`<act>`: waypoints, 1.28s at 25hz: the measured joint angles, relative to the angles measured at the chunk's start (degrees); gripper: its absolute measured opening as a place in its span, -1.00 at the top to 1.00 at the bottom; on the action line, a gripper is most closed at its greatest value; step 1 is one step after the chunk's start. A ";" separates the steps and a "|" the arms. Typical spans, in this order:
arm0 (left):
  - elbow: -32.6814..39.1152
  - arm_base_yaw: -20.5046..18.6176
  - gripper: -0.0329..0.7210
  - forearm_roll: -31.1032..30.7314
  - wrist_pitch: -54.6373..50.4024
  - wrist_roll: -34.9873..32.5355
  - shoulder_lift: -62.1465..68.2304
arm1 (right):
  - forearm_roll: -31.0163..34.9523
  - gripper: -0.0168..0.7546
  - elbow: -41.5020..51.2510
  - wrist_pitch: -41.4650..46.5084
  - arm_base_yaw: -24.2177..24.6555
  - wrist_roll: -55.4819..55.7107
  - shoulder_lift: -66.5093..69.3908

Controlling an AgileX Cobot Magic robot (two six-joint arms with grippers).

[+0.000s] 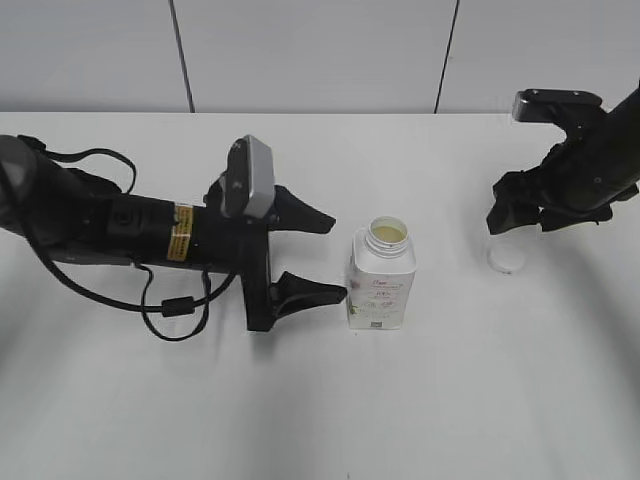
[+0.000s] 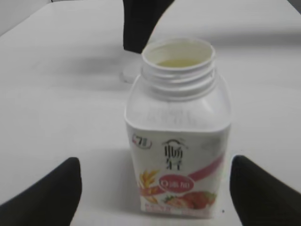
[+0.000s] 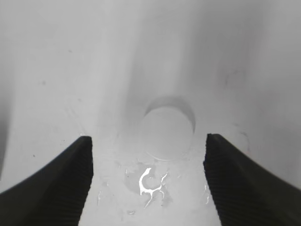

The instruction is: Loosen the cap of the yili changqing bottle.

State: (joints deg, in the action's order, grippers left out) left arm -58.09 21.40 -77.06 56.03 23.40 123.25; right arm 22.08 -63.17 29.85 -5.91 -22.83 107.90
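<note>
The yili changqing bottle (image 1: 381, 280) stands upright mid-table with its neck open and pale liquid showing inside; it fills the left wrist view (image 2: 178, 141). The white cap (image 1: 507, 257) lies on the table to the right, off the bottle, and shows in the right wrist view (image 3: 167, 128). My left gripper (image 1: 315, 255) is open, its fingers just left of the bottle and either side of it (image 2: 155, 197), not touching. My right gripper (image 1: 515, 215) is open and empty, just above the cap (image 3: 148, 183).
A small wet patch (image 3: 153, 183) glistens on the table close to the cap. The left arm's black cable (image 1: 170, 305) loops on the white table (image 1: 400, 400). A grey panelled wall (image 1: 300, 50) runs behind.
</note>
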 joint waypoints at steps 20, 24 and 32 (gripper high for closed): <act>-0.86 -8.44 -0.64 10.45 -42.30 6.76 -11.68 | -9.99 -0.55 0.04 -7.92 0.00 0.00 -6.90; -3.01 -8.55 -0.64 13.15 -55.14 6.80 -13.59 | -11.06 -0.55 0.04 -9.58 0.00 0.41 -6.95; -9.88 -8.61 -0.64 24.67 -72.43 5.51 -16.34 | -11.17 -0.55 -4.21 -8.42 0.00 4.18 -6.95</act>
State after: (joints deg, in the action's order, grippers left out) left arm -67.98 12.78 -52.39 -16.40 28.91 106.91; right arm 10.92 -67.37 21.43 -5.91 -18.65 100.95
